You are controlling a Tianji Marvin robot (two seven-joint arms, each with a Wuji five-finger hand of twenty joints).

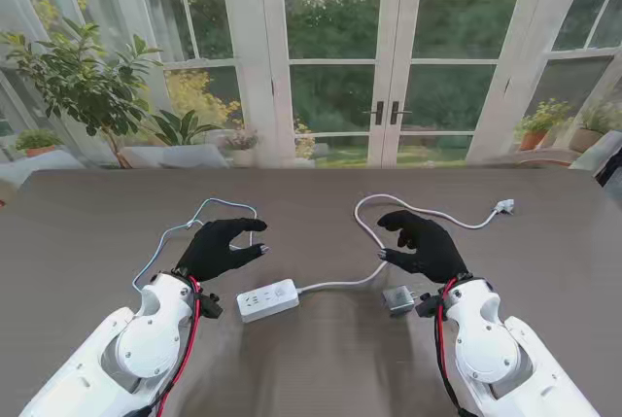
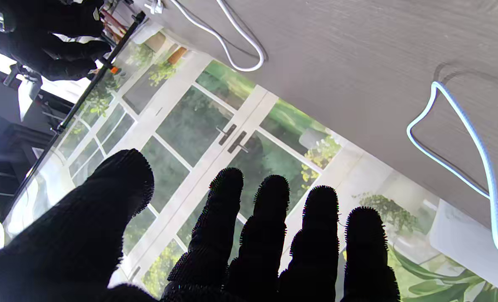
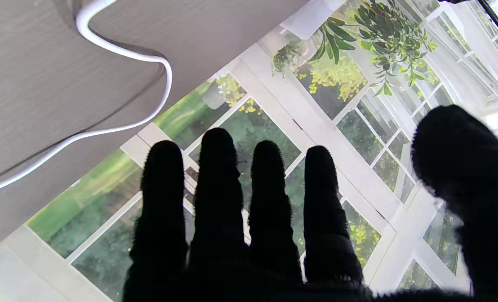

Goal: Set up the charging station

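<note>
A white power strip (image 1: pixel 267 299) lies flat near me at the table's middle. Its white cord (image 1: pixel 369 232) loops away and ends in a plug (image 1: pixel 503 206) at the far right. A grey charger block (image 1: pixel 398 299) sits beside my right wrist. A pale blue cable (image 1: pixel 180 230) loops under and beyond my left hand (image 1: pixel 222 248); the same blue cable (image 2: pixel 462 138) shows in the left wrist view. My left hand hovers open just left of the strip. My right hand (image 1: pixel 421 243) hovers open over the white cord (image 3: pixel 123 75), fingers spread.
The brown table (image 1: pixel 78 242) runs back to glass doors and potted plants (image 1: pixel 83 82) beyond its far edge. A pale cushion (image 1: pixel 34 166) sits at the far left. In the left wrist view the right hand (image 2: pixel 51 37) appears across the table.
</note>
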